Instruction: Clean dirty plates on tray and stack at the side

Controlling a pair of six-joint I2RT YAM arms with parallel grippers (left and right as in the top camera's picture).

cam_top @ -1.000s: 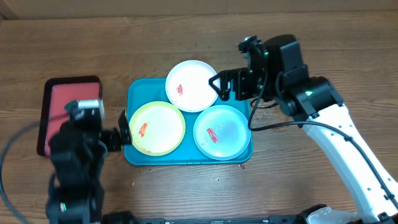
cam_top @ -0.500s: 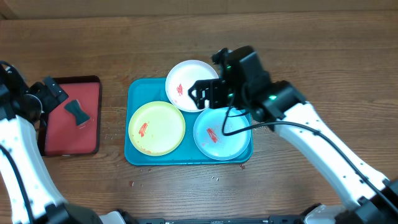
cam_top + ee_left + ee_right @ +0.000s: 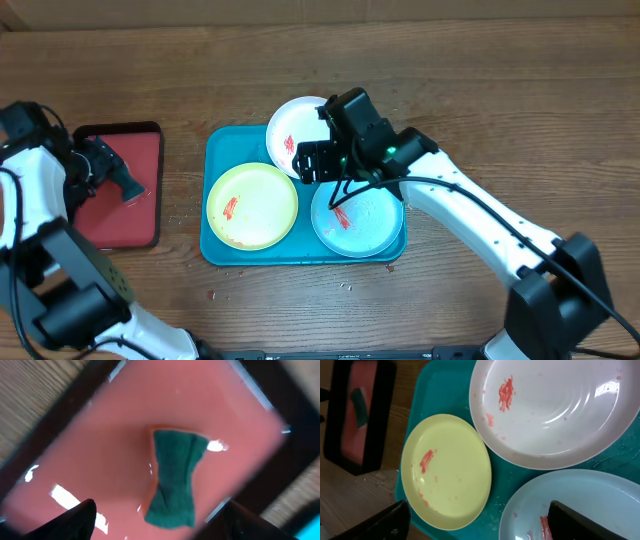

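Observation:
The turquoise tray [image 3: 215, 240] holds three plates, each with red smears: a white plate [image 3: 290, 135] at the back, a yellow-green plate [image 3: 252, 205] at front left, and a mint plate [image 3: 365, 225] at front right. My right gripper [image 3: 315, 162] hovers open above the tray where the three plates meet. In the right wrist view its jaws [image 3: 480, 517] stand wide over the gap between the yellow-green plate [image 3: 450, 470] and the mint plate [image 3: 580, 505], with the white plate [image 3: 560, 410] above. My left gripper [image 3: 108, 165] is open over the red tray.
A dark-rimmed red tray [image 3: 130, 220] lies left of the turquoise one. On it rests a green and orange sponge [image 3: 175, 477], just ahead of my left gripper [image 3: 160, 520], not held. Bare wooden table surrounds both trays.
My left arm swung from the table's front to the red tray and now hovers over the sponge, its jaws narrowing slightly. My right gripper moved left, from the tray's right edge to above the plates.

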